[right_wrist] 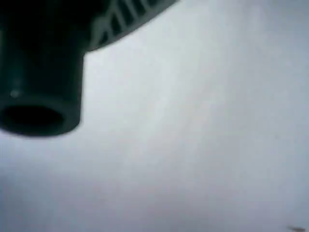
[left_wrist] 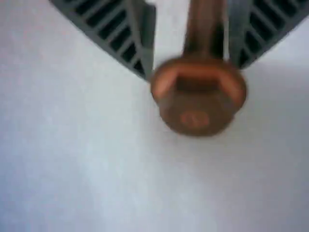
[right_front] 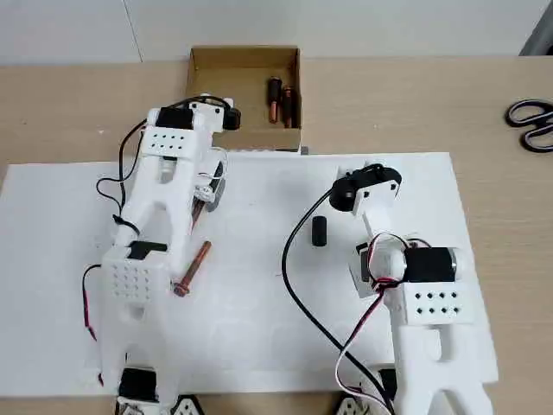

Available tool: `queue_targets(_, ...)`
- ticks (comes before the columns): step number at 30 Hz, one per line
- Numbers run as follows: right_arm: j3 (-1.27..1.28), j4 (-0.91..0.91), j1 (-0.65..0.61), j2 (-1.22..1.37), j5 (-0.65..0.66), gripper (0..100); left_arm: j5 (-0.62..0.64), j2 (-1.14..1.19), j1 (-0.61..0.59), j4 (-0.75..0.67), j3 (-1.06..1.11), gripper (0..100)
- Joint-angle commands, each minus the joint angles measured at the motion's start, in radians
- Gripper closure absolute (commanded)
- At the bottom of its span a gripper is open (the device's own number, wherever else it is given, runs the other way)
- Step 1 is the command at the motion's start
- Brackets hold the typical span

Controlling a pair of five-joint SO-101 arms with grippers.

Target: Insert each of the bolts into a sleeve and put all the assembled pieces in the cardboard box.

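My left gripper [left_wrist: 190, 72] is shut on a copper bolt [left_wrist: 198, 104]. Its grey ribbed fingers [left_wrist: 128, 38] flank the shank, and the hex head sticks out past the tips above the white sheet. From above, that gripper [right_front: 207, 197] sits near the sheet's back edge, just in front of the cardboard box [right_front: 200, 95]. A second copper bolt [right_front: 192, 268] lies loose beside the left arm. One black sleeve [right_front: 320, 232] lies mid-sheet, just left of my right gripper [right_front: 363, 186]. Another black sleeve [right_wrist: 41, 72] sits very close in the right wrist view, open end showing.
The box holds two assembled pieces [right_front: 281, 102] against its right wall. The white sheet [right_front: 251, 328] covers most of the wooden table. Scissors [right_front: 531, 124] lie at the far right edge. A black cable [right_front: 298, 285] curves across the sheet from the right arm.
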Motion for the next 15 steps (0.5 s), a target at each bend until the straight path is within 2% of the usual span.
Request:
queue_targets(1, -0.006, -0.005, 0.005, -0.018, 0.012, 99.5, -0.005, 0.043, -0.003, 0.002, -0.087, 90)
queue_targets(9, -0.006, -0.005, 0.005, -0.015, 0.012, 99.5, -0.005, 0.213, -0.005, 0.006, -0.245, 90)
queue_targets(13, -0.006, -0.005, -0.001, -0.015, 0.012, 99.5, -0.006, 0.229, 0.0, 0.018, -0.303, 99)
queue_targets(15, -0.006, -0.005, -0.001, -0.015, 0.012, 99.5, -0.018, 0.229, 0.003, 0.026, -0.317, 99)
